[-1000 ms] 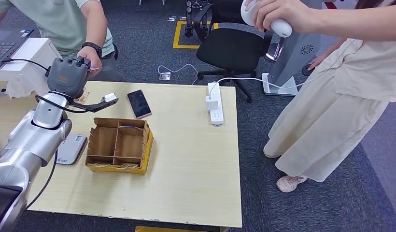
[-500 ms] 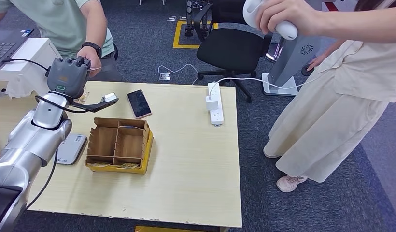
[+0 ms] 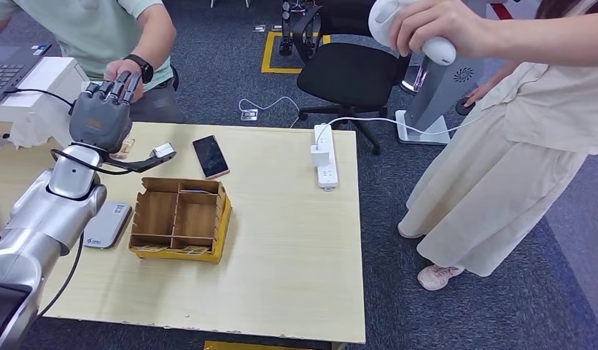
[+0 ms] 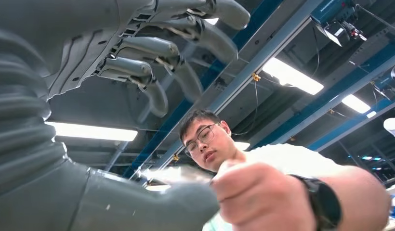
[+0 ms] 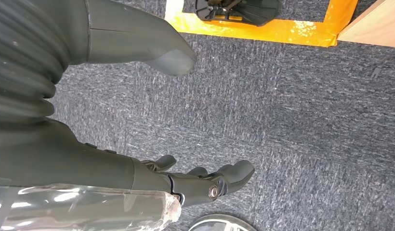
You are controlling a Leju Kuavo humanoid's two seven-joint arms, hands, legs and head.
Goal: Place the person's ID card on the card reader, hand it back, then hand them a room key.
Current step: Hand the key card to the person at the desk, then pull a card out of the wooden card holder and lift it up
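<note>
Left hand's fingers [image 3: 110, 84] spread, released, near a person's hand [image 3: 125, 73]; wooden organizer [image 3: 181, 219] compartments hold a few cards.

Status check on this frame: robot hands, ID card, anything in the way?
Left robot hand raised, fingers spread, at person's hand. Right robot hand hanging, empty. Card a blur at person's fingertips, beside the robot thumb.

Table [image 3: 296, 240]: pale wood grain. Divided box [image 3: 181, 219]: brown, yellow base. Card reader [image 3: 106, 224]: light grey. Phone [image 3: 209, 156]: dark screen, pink edge. Power strip [image 3: 324, 157]: white. Floor [image 3: 442, 313]: dark grey carpet with yellow tape. Left hand [image 3: 101, 115]: grey. Office chair [image 3: 351, 73]: black.
</note>
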